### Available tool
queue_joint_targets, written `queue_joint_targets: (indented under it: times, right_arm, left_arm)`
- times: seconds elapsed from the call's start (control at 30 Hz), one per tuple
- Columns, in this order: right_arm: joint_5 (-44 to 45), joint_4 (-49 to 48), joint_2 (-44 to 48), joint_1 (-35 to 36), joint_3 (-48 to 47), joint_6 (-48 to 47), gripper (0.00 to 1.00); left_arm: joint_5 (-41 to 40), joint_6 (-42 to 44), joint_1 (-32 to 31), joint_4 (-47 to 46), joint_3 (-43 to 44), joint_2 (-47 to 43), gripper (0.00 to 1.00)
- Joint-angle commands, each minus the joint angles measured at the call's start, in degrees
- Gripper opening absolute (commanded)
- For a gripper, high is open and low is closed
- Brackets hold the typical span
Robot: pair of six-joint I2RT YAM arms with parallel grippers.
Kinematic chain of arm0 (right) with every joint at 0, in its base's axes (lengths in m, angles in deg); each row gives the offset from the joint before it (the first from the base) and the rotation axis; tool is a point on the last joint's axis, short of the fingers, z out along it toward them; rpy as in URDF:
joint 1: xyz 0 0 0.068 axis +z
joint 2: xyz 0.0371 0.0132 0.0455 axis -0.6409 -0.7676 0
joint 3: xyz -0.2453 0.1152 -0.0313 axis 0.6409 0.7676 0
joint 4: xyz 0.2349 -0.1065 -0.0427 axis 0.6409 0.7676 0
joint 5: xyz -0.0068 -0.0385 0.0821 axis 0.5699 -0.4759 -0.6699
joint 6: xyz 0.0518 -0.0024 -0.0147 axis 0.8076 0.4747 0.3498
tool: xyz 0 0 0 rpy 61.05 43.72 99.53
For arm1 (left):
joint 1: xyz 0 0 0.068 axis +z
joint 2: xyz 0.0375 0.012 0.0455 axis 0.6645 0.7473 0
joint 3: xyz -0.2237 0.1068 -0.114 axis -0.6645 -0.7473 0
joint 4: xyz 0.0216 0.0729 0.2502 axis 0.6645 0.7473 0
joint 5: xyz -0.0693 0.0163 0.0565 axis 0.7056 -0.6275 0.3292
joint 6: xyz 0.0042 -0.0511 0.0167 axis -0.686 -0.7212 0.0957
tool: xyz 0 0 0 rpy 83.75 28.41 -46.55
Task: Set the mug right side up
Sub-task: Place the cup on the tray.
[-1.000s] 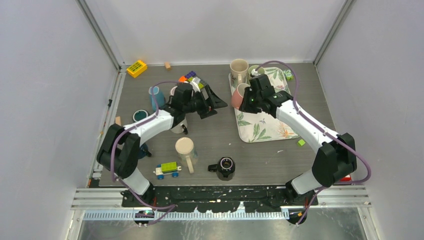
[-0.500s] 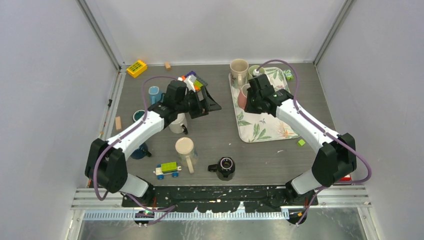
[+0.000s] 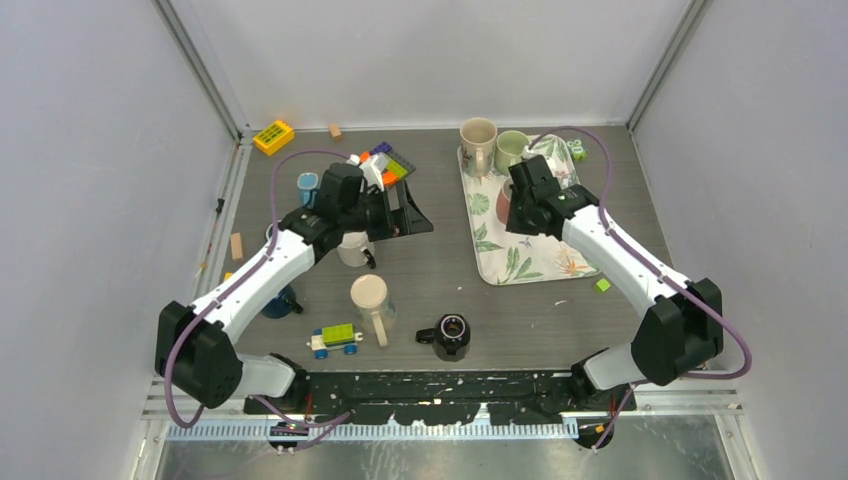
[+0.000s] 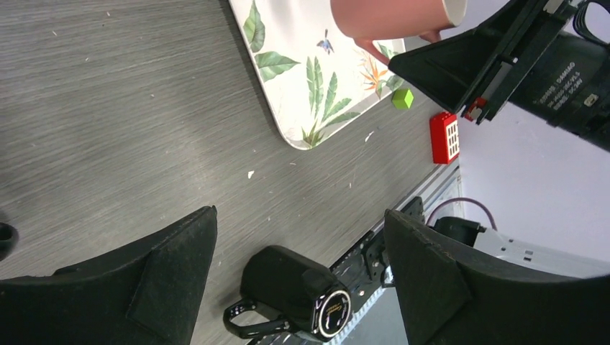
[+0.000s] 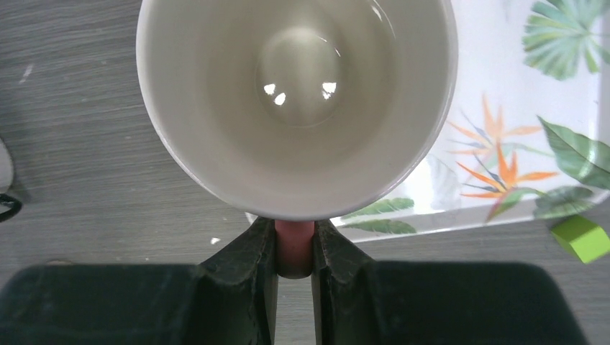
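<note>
My right gripper (image 5: 295,244) is shut on the handle of a pink mug (image 5: 298,93) with a white inside. The mug's open mouth faces the wrist camera, above the left edge of the leaf-print tray (image 5: 518,180). From the left wrist view the pink mug (image 4: 392,14) hangs in the air over the tray. In the top view my right gripper (image 3: 515,205) covers most of the mug. My left gripper (image 3: 412,215) is open and empty, left of the tray, above the table.
A beige mug (image 3: 478,140) and a green mug (image 3: 512,148) stand at the tray's far end. A black mug (image 3: 450,335) stands upside down near the front. A cream mug (image 3: 372,300), a toy car (image 3: 335,340), a blue cup (image 3: 310,185) and loose bricks lie to the left.
My right gripper has moved right over the tray, turning the pink mug so it now sits under the wrist. My left arm has drawn back to the left.
</note>
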Motion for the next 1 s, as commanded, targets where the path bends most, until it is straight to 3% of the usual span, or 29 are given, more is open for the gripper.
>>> queue_joint_targets:
  times: [0.0, 0.43, 0.97]
  right_arm:
    - [4.3, -2.2, 5.0, -2.9, 1.3, 0.4, 0.01]
    - [8.3, -3.2, -2.2, -9.2, -2.0, -2.4, 0.01]
    - [1.7, -20.1, -18.5, -19.6, -11.4, -10.8, 0.01]
  left_arm:
    - [0.6, 4.9, 0.3, 3.3, 1.1, -3.1, 0.87]
    - [2.2, 9.9, 0.3, 8.5, 3.0, -3.6, 0.88]
    - [1.8, 13.6, 0.4, 10.7, 2.1, -5.1, 0.88]
